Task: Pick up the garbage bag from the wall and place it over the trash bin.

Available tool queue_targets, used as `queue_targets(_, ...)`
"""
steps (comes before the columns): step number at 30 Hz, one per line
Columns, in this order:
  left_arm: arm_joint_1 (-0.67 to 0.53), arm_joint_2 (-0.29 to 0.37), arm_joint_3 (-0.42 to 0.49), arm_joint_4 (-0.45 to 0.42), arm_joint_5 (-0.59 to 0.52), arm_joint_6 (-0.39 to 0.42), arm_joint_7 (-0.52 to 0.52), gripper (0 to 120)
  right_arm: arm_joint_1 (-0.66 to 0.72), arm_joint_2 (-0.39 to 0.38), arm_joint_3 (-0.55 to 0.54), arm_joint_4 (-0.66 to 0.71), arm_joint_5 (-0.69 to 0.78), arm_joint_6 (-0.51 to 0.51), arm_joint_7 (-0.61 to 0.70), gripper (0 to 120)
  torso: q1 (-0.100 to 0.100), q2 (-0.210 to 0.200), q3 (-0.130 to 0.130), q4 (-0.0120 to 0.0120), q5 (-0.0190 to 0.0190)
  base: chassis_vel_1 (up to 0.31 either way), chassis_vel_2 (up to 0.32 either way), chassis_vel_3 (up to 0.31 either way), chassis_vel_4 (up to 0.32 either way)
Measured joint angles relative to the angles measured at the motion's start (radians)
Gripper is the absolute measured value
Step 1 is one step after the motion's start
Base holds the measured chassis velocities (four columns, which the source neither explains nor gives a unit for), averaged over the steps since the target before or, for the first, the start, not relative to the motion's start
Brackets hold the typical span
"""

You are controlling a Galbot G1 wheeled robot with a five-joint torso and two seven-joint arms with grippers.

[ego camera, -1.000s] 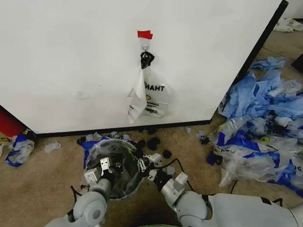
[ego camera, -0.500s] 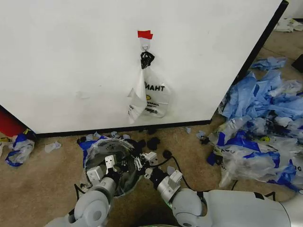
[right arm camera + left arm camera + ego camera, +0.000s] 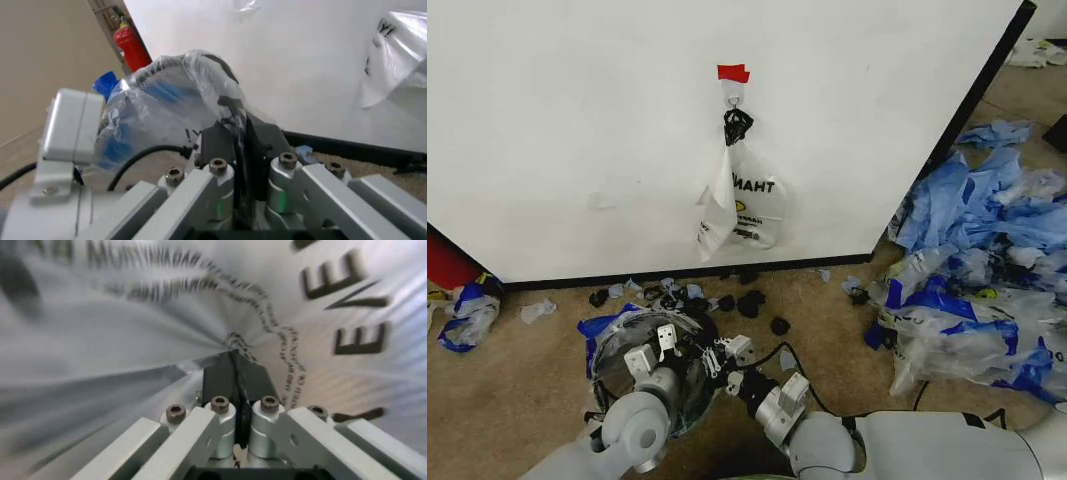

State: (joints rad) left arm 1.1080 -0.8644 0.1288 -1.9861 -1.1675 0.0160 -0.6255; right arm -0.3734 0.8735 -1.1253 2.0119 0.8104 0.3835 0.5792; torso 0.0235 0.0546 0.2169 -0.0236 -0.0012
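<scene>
Both grippers clench the garbage bag [image 3: 642,350] over the trash bin [image 3: 689,405] — left gripper [image 3: 235,357] and right gripper [image 3: 238,131] on its right side, arms bent low over the carpet before the wall [image 3: 577,130].

The garbage bag [image 3: 627,345] and both arms mostly hide the trash bin [image 3: 689,400]

A beige carpet [image 3: 517,380] is seen below the wall [image 3: 577,130]. The bin [image 3: 642,385], draped in plastic, is stood on it near the wall's base strip. Black scraps [image 3: 749,303] are scattered between bin and wall. A heap of blue and clear bags [image 3: 982,280] is piled beyond the wall's right corner.
</scene>
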Motion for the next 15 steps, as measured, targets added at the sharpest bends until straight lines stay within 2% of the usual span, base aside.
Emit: queue_targets(15, -0.036, -0.046, 0.042, 0.076, 0.034, -0.017, 0.002, 0, -0.025, -0.019, 0.022, 0.013, -0.012, 0.004, -0.004, 1, 0.0, 0.0, 0.0, 0.0, 0.0, 0.0, 0.0, 0.0, 0.0)
